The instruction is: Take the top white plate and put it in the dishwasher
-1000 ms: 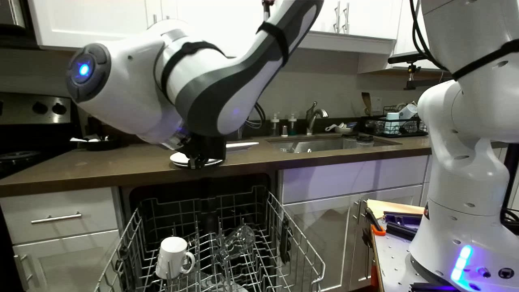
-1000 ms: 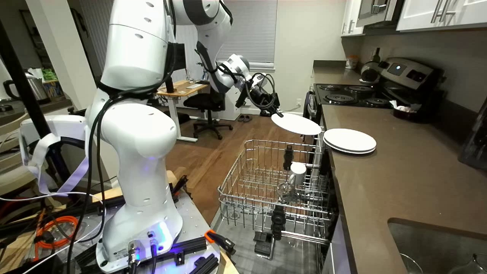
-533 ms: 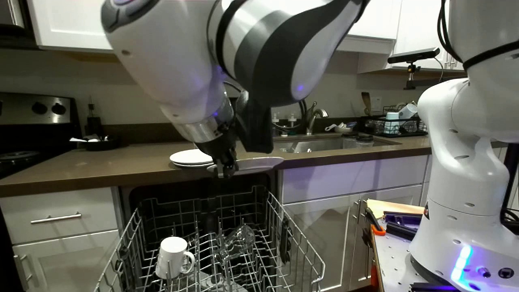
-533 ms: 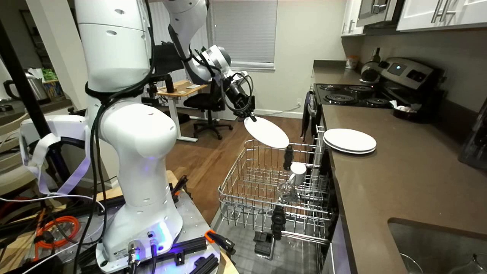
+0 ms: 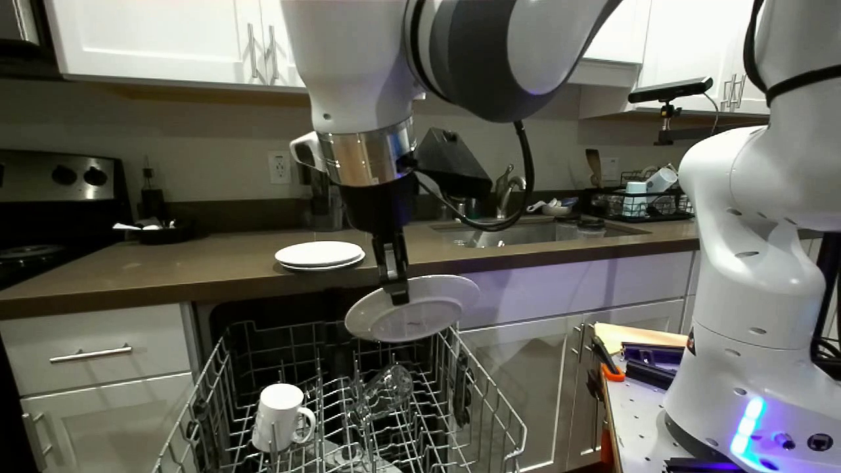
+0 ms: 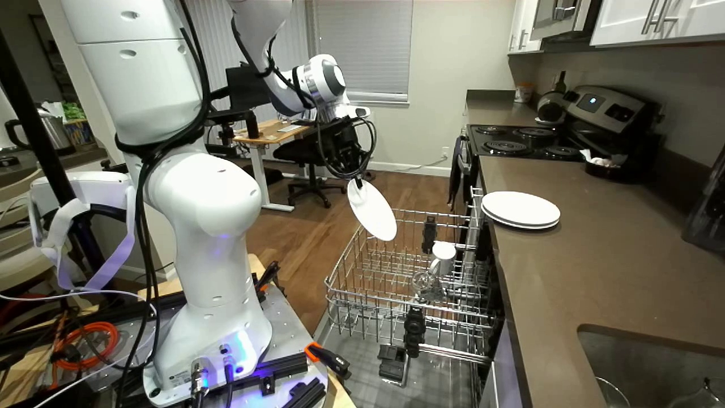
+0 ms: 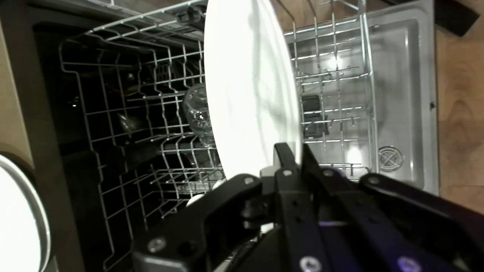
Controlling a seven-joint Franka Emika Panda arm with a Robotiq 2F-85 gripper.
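Top white plate (image 5: 420, 314) is held in the air over the pulled-out wire rack (image 5: 483, 374) of the dishwasher (image 5: 263, 303). It is gripped by its rim in the gripper (image 6: 358, 182), whose fingers (image 7: 284, 156) are clamped on that edge. In the wrist view the rim is caught between the two tips, and the rest of the disc is stretched away from them to the top of that view, its face seen at a sharp slant.

In both exterior views the gripper is pointed downward, and most of the plate is hung below its tips. The underside is turned toward the camera in an exterior view, where a fingertip (image 5: 398, 297) is laid across the upper part of the disc. The plate is steeply tilted, its upper end at the tips and its lower end (image 6: 386, 233) angled down toward the rack. Whether any wire is touched by that lower end cannot be told.

Within the rack, a white mug (image 5: 279, 417) and a clear glass (image 5: 391, 387) are placed, both lower than the held plate. On the countertop a short stack of white plates (image 6: 521, 208) is set near the edge, well apart from the gripper.
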